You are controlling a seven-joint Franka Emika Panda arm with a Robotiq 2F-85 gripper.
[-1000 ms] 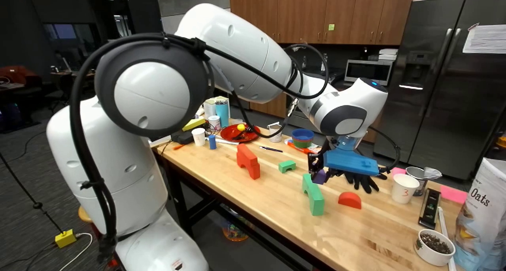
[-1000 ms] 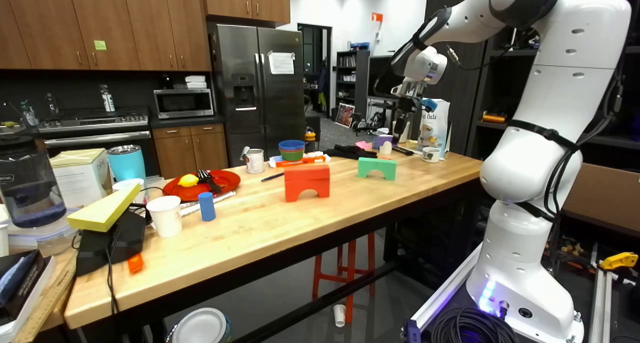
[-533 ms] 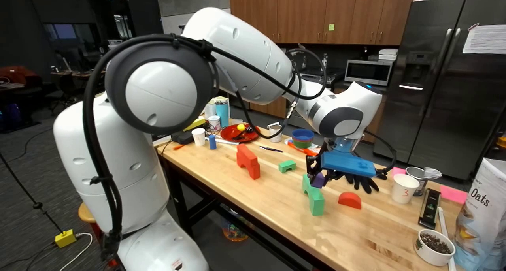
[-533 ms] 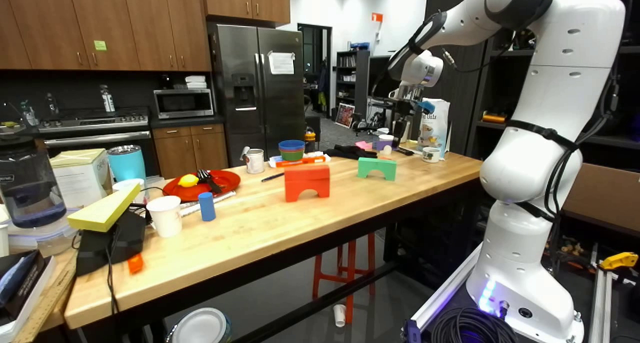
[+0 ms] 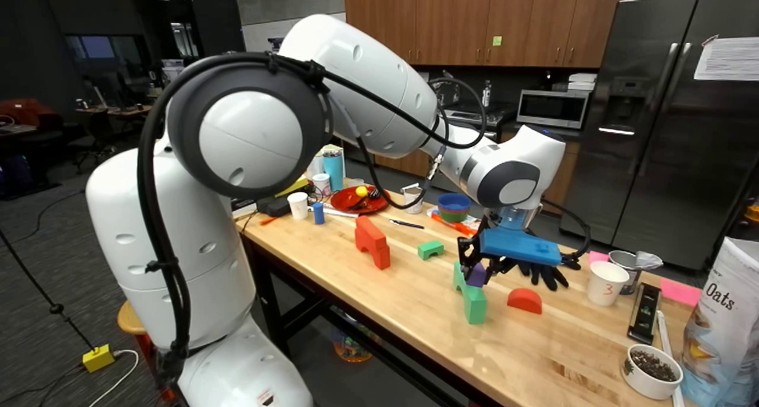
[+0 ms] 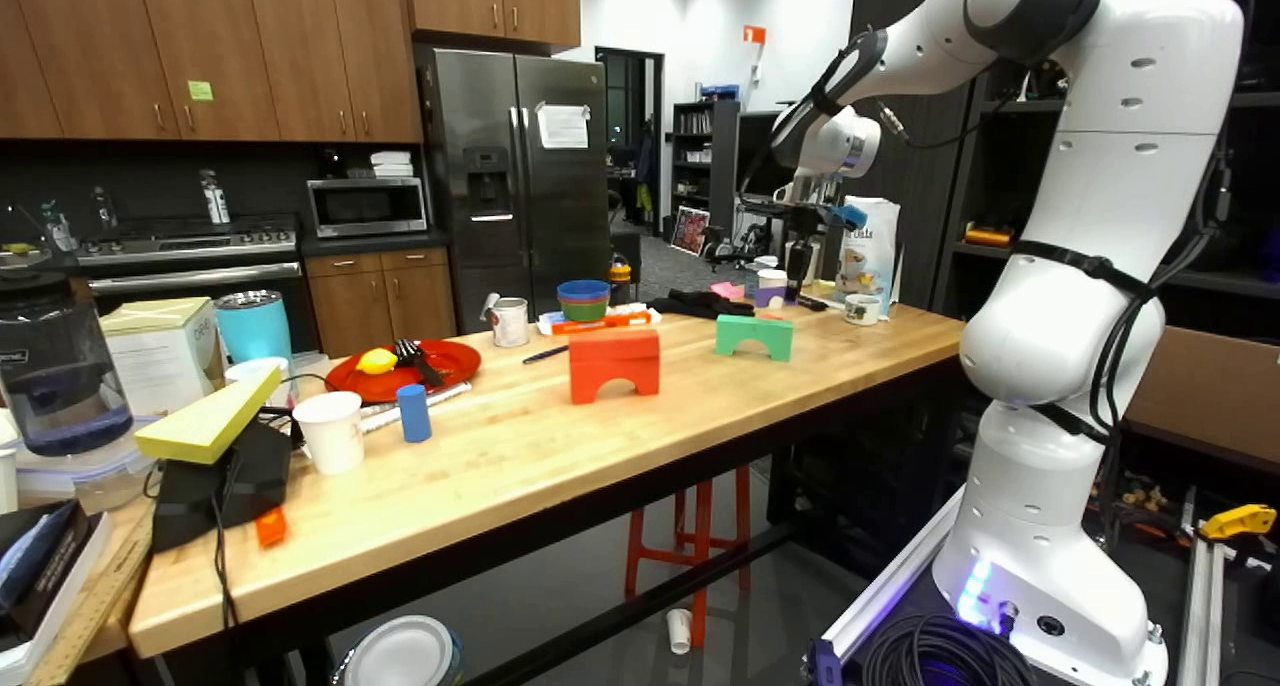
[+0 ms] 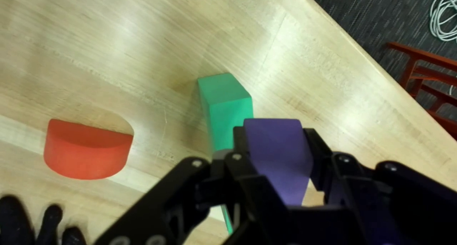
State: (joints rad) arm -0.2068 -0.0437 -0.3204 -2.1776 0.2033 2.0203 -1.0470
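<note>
I count one purple block, one big green arch, one small green arch, one red arch, one red half-round and one blue cylinder. My jaws are closed on the purple block, parted only by its width, a pad against each side. I hold it above the worktop, overlapping the big green arch in the wrist view; whether the two touch, I cannot tell. The red half-round lies near that arch. The small green arch shows in an exterior view; in the wrist view I cannot find it. Only the wrist view shows a white coil on the floor.
</note>
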